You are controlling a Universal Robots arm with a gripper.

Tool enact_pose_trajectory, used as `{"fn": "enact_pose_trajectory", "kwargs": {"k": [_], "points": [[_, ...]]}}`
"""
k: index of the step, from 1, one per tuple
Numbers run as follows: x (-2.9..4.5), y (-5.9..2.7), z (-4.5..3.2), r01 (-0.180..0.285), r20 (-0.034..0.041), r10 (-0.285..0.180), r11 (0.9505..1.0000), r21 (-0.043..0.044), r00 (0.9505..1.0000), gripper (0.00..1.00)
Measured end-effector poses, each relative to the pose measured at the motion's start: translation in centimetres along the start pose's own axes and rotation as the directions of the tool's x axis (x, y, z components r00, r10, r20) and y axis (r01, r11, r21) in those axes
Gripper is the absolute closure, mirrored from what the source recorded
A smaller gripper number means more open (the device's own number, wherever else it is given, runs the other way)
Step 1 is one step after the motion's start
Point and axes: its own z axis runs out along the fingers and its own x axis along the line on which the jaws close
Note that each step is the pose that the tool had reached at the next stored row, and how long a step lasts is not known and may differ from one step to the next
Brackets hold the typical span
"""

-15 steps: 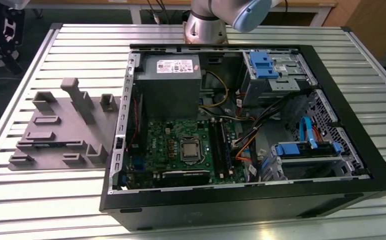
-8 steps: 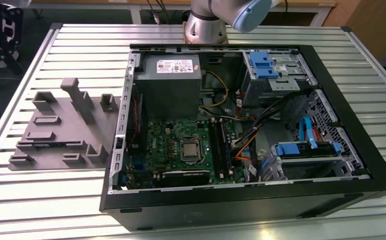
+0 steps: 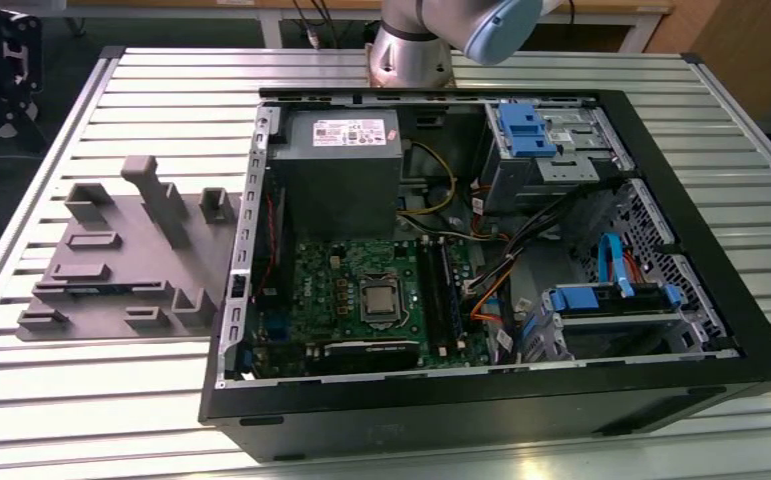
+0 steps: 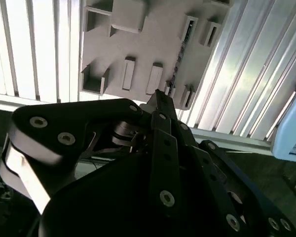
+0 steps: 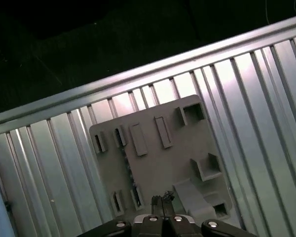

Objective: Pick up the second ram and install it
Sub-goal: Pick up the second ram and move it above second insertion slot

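"Exterior view, entry one: what did the tabletop (image 3: pixel 158 110) carry?"

"Slatted metal tabletop. One grey plastic fixture (image 3: pixel 118 265) with upright blocks, toward the exterior view's left. One open black computer case (image 3: pixel 492 415), just beside it toward the exterior view's right. One robot arm (image 3: pixel 412 45), rising from the far edge behind the case."

"Contents of the case?"

"One green motherboard (image 3: pixel 345 270), with its processor (image 3: pixel 380 298) near the middle. Long black memory slots (image 3: pixel 435 290), just beside the processor; whether any slot was filled could not be told. One grey power supply (image 3: pixel 338 160), beyond the board. Two blue drive caddies (image 3: pixel 524 130), one in the far corner and one nearer (image 3: pixel 612 298). Loose cables (image 3: pixel 545 225) ran between them."

"Location of the second ram (image 4: pixel 178 61)?"

"In the second wrist view it stood on its long edge in the fixture (image 4: pixel 138 44), a thin dark strip in line between small rectangular pockets. The first wrist view showed the ram (image 5: pixel 127 165) the same way, seated in the fixture (image 5: pixel 158 163) among the pockets and blocks, with the tabletop slats (image 5: pixel 246 98) all round."

"State of the tool (image 5: pixel 161 199)?"

"In the first wrist view the tips were drawn together with nothing between them. The tool hung above the fixture and was not touching the ram. In the second wrist view the tool (image 4: pixel 159 95) showed its black linkages close up, with its tip over the fixture's edge."
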Motion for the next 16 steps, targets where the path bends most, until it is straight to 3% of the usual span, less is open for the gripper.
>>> {"fn": "enact_pose_trajectory", "kwargs": {"k": [5, 10, 16], "points": [[0.03, 0.04, 0.35, 0.032, -0.0015, -0.032, 0.9995, 0.0000, 0.9995, 0.89], [0.04, 0.03, 0.70, 0.106, -0.0023, -0.106, 0.9944, -0.0011, 0.9944, 0.89], [0.07, 0.09, 0.96, 0.134, -0.0050, -0.134, 0.9909, -0.0011, 0.9909, 0.89]]}}
